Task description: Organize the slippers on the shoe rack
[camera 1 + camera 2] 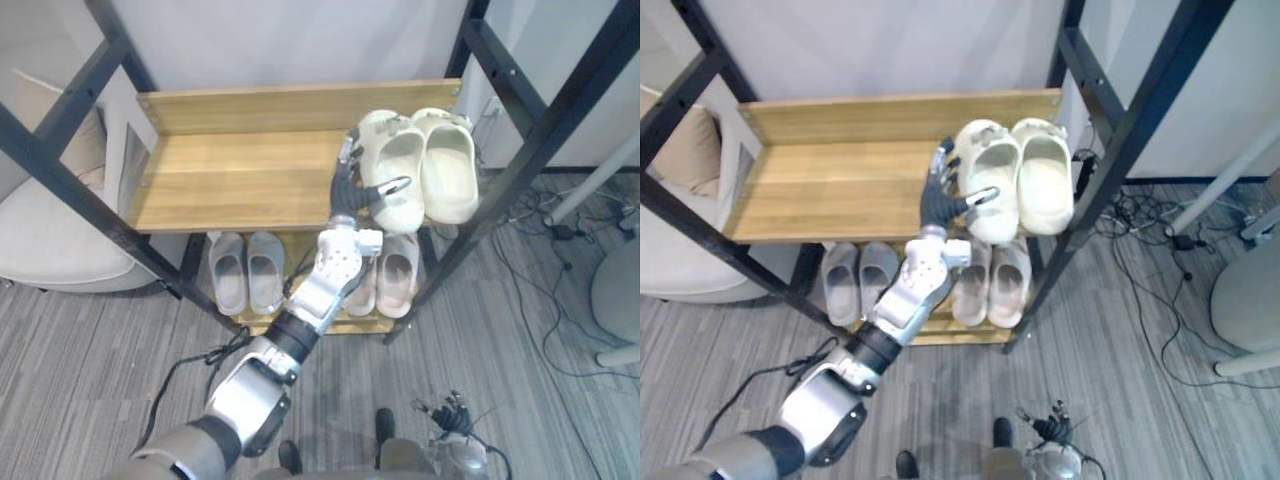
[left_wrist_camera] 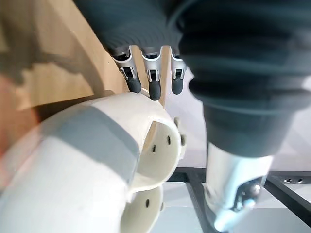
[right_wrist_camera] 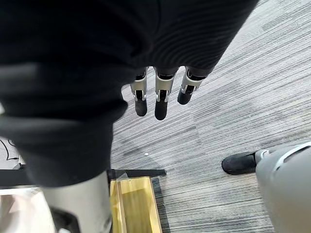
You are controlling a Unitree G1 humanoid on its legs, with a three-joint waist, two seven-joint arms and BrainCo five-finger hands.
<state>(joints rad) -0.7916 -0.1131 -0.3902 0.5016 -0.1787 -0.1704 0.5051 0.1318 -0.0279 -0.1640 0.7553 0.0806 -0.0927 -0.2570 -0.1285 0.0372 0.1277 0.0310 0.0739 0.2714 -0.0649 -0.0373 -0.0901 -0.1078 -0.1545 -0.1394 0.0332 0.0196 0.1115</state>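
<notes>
My left robot hand (image 1: 352, 170) is up at the top shelf (image 1: 230, 180) of the shoe rack (image 1: 520, 150). It rests against the nearer cream slipper (image 1: 392, 160), which sits at the right end of that shelf. My fingers (image 2: 154, 87) are straight, and their dark tips touch the slipper's outer side. My thumb (image 1: 393, 186) reaches across above its opening. I see no squeeze on the slipper, so this robot hand is released rather than grasping. The second cream slipper (image 1: 448, 170) lies right against the first, on the side away from my hand.

On the lower shelf (image 1: 300, 322) a grey pair (image 1: 245, 270) stands to the left and a pale pink pair (image 1: 395, 278) to the right, partly behind my forearm.

My right robot hand (image 3: 160, 104) hangs over the striped grey carpet (image 3: 233, 97) with its fingers straight and relaxed, holding nothing.
</notes>
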